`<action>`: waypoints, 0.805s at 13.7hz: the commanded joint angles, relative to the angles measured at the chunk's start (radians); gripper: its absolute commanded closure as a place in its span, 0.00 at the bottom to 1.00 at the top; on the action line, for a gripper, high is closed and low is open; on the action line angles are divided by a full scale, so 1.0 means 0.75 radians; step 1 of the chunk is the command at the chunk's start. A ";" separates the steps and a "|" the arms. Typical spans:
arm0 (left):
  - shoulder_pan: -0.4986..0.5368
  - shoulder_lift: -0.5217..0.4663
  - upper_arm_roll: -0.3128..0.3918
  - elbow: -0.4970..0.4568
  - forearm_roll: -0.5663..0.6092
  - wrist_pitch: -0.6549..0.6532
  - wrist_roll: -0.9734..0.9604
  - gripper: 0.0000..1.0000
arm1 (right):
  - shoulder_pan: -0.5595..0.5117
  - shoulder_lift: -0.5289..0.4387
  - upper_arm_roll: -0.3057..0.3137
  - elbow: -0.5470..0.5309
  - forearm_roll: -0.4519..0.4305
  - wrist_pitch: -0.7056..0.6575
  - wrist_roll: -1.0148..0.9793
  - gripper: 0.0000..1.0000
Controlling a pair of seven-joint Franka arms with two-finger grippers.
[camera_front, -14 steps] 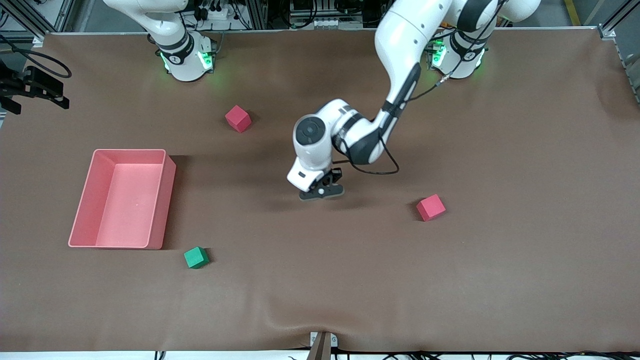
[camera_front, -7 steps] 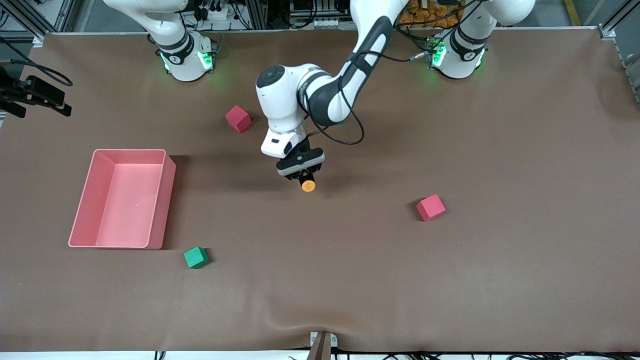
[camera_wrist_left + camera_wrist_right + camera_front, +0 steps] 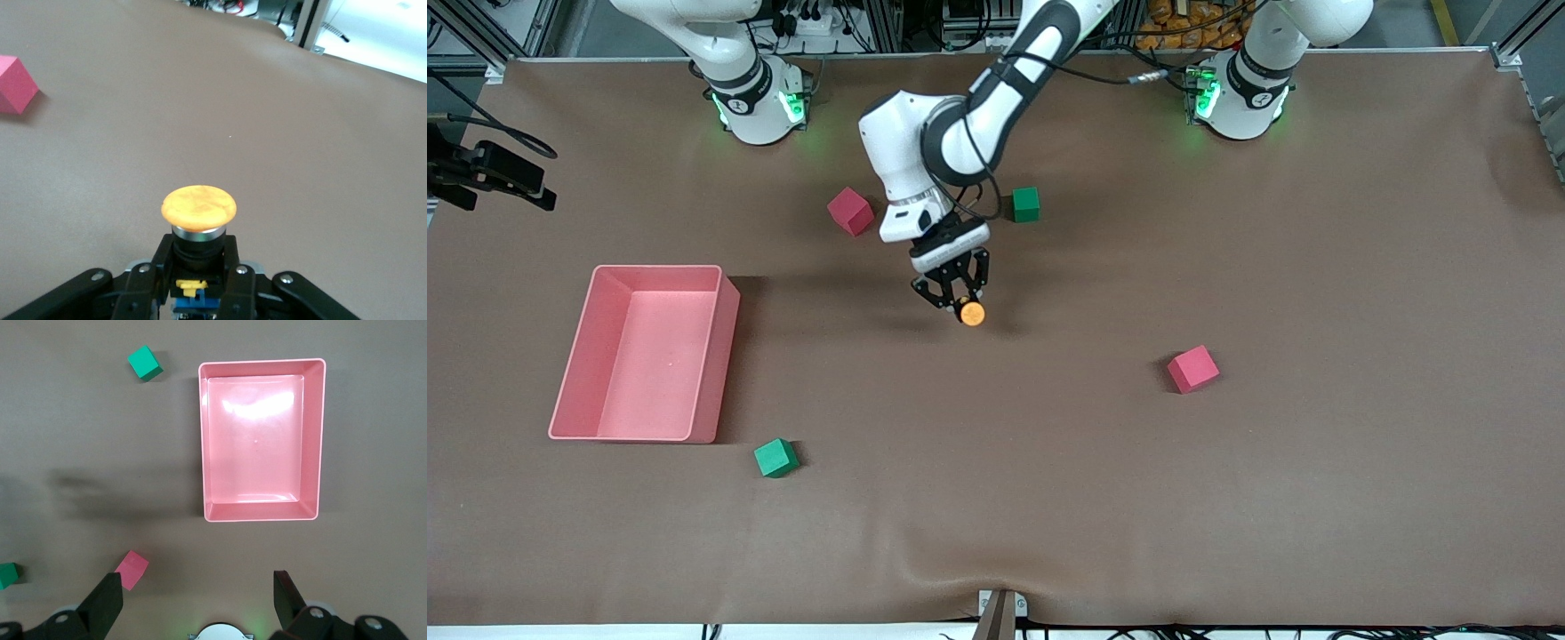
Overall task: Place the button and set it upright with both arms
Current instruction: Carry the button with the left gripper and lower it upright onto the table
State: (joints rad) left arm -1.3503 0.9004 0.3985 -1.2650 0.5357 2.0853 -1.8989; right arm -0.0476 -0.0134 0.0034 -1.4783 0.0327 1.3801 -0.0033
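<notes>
left claw (image 3: 958, 298) is clamped on the button (image 3: 972, 313) (orange cap sticking out past its fingertips) over the tabletop (image 3: 1227, 489), right claw (image 3: 198, 600) waits high over the pink tray (image 3: 313, 440), spread apart

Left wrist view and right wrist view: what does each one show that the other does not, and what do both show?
Only the left wrist view shows the button, orange cap up, gripped by the left gripper. Only the right wrist view shows the pink tray, two green cubes and the open right gripper. Both show the brown table and a red cube.
</notes>
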 commanded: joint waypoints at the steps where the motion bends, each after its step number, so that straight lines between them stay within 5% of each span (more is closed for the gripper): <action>1: -0.050 0.088 0.031 0.005 0.213 -0.009 -0.189 1.00 | 0.004 -0.005 -0.007 -0.005 0.018 0.001 0.023 0.00; 4: -0.104 0.131 0.019 -0.001 0.437 -0.154 -0.346 1.00 | 0.004 -0.005 -0.007 -0.005 0.018 -0.010 0.019 0.00; 11: -0.155 0.243 -0.018 -0.029 0.578 -0.214 -0.569 1.00 | 0.004 -0.003 -0.007 -0.021 0.020 -0.006 0.029 0.00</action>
State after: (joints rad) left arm -1.4596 1.0394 0.3843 -1.2945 0.9322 1.9394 -2.2784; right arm -0.0476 -0.0134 0.0027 -1.4823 0.0327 1.3789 -0.0021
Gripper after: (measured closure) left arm 0.674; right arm 0.000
